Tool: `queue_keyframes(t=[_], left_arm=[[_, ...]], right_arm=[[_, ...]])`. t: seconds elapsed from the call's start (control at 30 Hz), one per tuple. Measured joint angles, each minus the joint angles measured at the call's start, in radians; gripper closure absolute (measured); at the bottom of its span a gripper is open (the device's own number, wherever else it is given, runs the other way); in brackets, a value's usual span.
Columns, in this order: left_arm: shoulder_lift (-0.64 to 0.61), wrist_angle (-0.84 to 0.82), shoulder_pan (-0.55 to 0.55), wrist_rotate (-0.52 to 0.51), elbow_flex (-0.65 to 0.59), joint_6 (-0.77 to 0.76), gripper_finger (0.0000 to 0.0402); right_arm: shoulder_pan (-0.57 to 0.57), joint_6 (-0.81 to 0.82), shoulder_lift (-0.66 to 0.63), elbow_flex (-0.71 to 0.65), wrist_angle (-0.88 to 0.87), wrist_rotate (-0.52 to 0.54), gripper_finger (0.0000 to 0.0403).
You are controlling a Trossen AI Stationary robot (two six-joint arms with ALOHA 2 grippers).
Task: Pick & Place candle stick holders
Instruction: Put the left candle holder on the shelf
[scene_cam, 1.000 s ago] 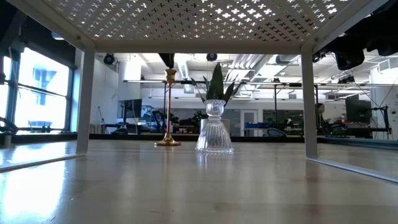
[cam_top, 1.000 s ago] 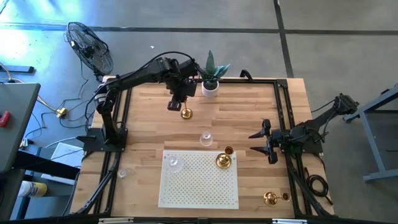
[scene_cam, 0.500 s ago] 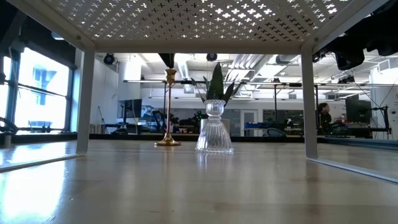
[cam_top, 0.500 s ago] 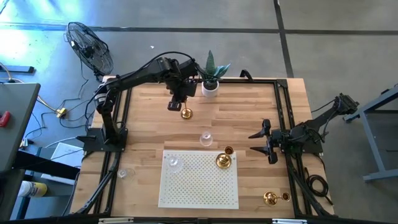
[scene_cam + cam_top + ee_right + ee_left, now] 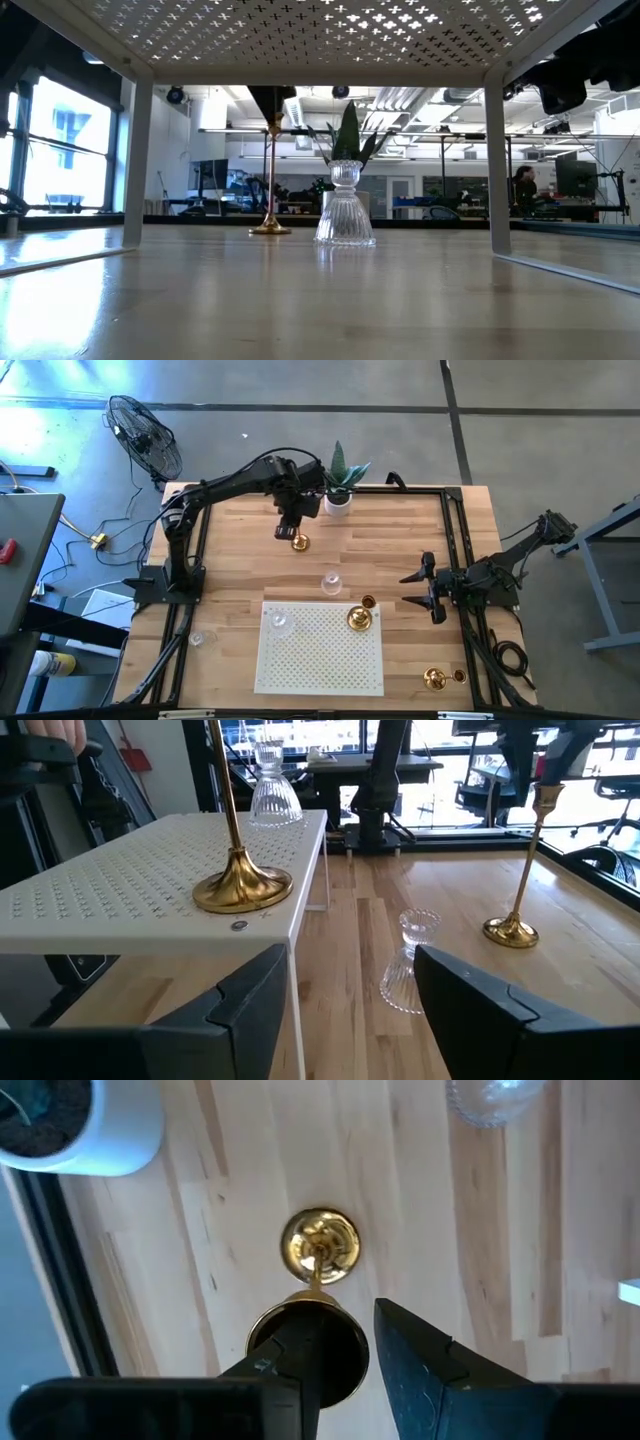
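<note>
A brass candle stick holder (image 5: 300, 543) stands upright on its round base (image 5: 320, 1244) at the table's far middle. My left gripper (image 5: 288, 531) is open and points down over its top. In the left wrist view one finger (image 5: 290, 1370) lies in front of the cup (image 5: 335, 1342), and the other (image 5: 420, 1370) is beside the rim. In the low view the dark fingers (image 5: 272, 103) reach the stem's top. My right gripper (image 5: 430, 588) waits open at the table's right side. A clear glass holder (image 5: 331, 582) stands mid-table. My left gripper comes at the brass holder's cup (image 5: 335, 1342) from above, pointing down. One finger is over the cup and the other outside its rim. Whether either finger touches it, I cannot tell. The holder stands upright on the table.
A white perforated rack (image 5: 320, 670) at the near middle carries a brass holder (image 5: 358, 618) and a glass holder (image 5: 279, 622). Another brass holder (image 5: 435, 678) stands near right, and a glass one (image 5: 197, 638) near left. A white plant pot (image 5: 338, 502) stands just behind my left gripper.
My left gripper has come down onto the top of the brass holder, shifting a little toward the table's right. Its fingertips now cover the cup in the low view. The holder has stayed where it was.
</note>
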Motion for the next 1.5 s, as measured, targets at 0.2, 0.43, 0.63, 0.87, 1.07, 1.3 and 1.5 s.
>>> queue_keyframes(t=[0.2, 0.43, 0.63, 0.87, 1.07, 1.3, 1.5], left_arm=[[0.001, 0.002, 0.000, -0.013, 0.000, -0.029, 0.0314], [0.001, -0.005, -0.001, -0.016, 0.000, -0.045, 0.0358], [0.001, -0.006, 0.000, -0.078, 0.001, -0.073, 0.0384], [0.002, -0.026, -0.008, -0.114, 0.007, -0.106, 0.0392], [0.006, -0.071, -0.038, -0.137, 0.044, -0.117, 0.0394], [0.007, -0.123, -0.093, -0.211, 0.102, -0.123, 0.0394], [0.006, -0.181, -0.128, -0.250, 0.194, -0.142, 0.0394]], right_arm=[[0.000, 0.001, 0.000, 0.000, -0.005, 0.001, 0.0191], [0.000, 0.001, 0.000, 0.000, -0.006, 0.000, 0.0190], [0.000, 0.001, 0.000, 0.000, -0.006, -0.001, 0.0190], [0.000, 0.001, 0.000, 0.000, -0.006, -0.001, 0.0191], [0.000, 0.001, 0.000, 0.000, -0.006, -0.001, 0.0192], [0.000, -0.008, 0.000, 0.000, -0.006, -0.002, 0.0191], [0.000, -0.002, 0.000, 0.000, 0.005, -0.002, 0.0190]])
